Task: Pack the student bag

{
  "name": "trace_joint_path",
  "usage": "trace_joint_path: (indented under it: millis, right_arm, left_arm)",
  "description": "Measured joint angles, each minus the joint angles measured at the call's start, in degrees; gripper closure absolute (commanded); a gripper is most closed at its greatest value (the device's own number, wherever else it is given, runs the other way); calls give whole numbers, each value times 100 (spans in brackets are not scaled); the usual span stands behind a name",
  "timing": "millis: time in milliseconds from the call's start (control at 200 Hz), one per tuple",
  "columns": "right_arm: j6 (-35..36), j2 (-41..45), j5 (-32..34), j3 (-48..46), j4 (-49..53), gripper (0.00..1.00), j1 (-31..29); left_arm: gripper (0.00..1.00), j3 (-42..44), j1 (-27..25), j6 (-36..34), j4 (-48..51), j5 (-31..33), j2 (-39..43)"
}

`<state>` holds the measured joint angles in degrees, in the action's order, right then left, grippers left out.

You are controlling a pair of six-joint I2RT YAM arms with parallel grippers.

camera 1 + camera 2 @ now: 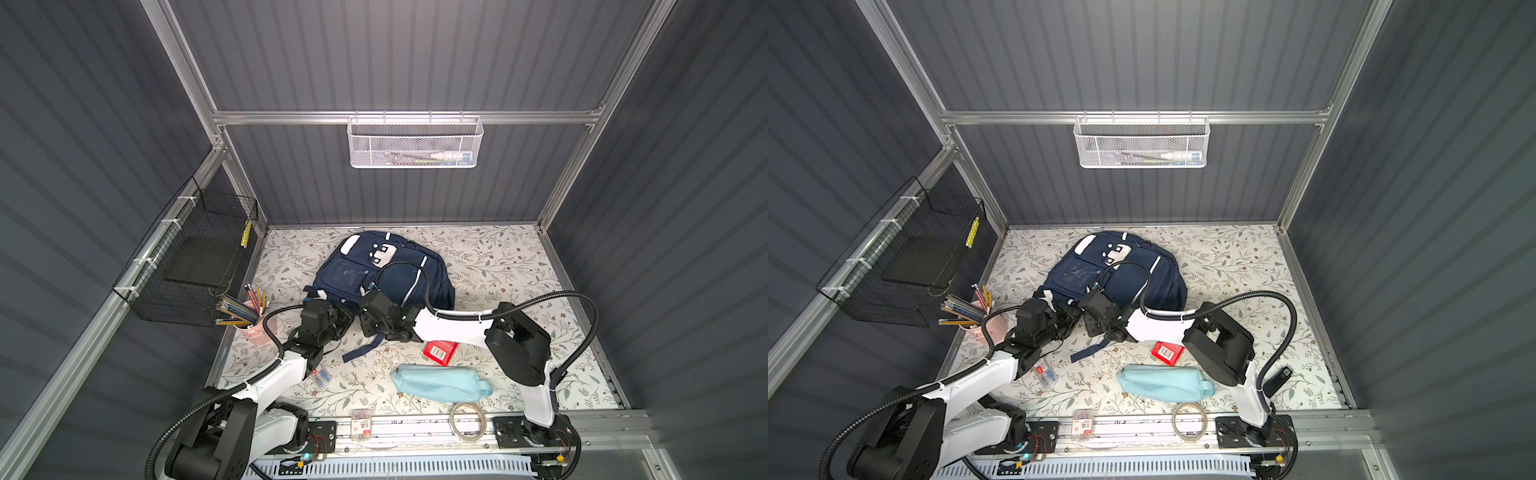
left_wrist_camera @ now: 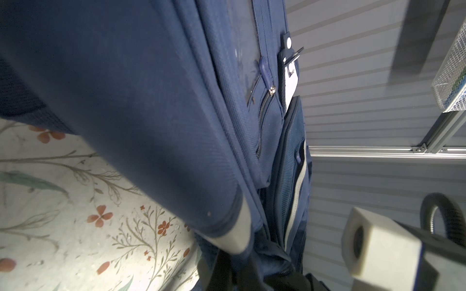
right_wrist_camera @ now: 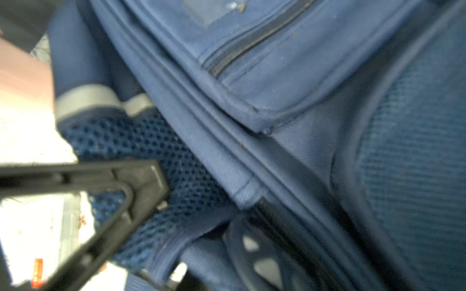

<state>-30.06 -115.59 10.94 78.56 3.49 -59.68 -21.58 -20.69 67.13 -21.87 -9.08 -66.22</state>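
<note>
— Two arms meet at one spot in both top views: the near edge of the student bag. It lies flat, front up, toward the back of the bench.

— And the jaws?

— The left gripper has its jaws pressed together at the bag's near left corner. Whether cloth is caught between them I can't tell. The right gripper sits just beside it with its jaws hidden under the wrist, so I can't tell their state.

— Left wrist view?

— Bag fabric fills much of it. The bag's side, with a white band, runs toward the jaws, and a zip pull shows on a front pocket.

— Right wrist view?

— Blurred. I see piping, a closed zip, blue mesh and a black frame that may be a finger. The jaws are unclear here too.

— How will it handle?

— Soft and slack, I'd judge, and probably light. It would fold and sag rather than lift as one piece. Smooth cloth could slip from a shallow pinch. The better holds look like the strap, the piped seam or a zip pull, with one arm steadying while the other opens.
</note>
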Motion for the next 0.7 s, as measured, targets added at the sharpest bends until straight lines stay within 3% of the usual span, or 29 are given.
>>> trace_joint_path:
  millis: [365, 700]
  right_arm:
    - [-76, 1071, -533, -1257, -170, 100, 308]
    - [-166, 2695, -844, -2955, 247, 100, 1130]
  left_arm:
    - [100, -72, 55, -199, 302, -136, 0]
    - [100, -254, 310, -378, 573, -321, -92]
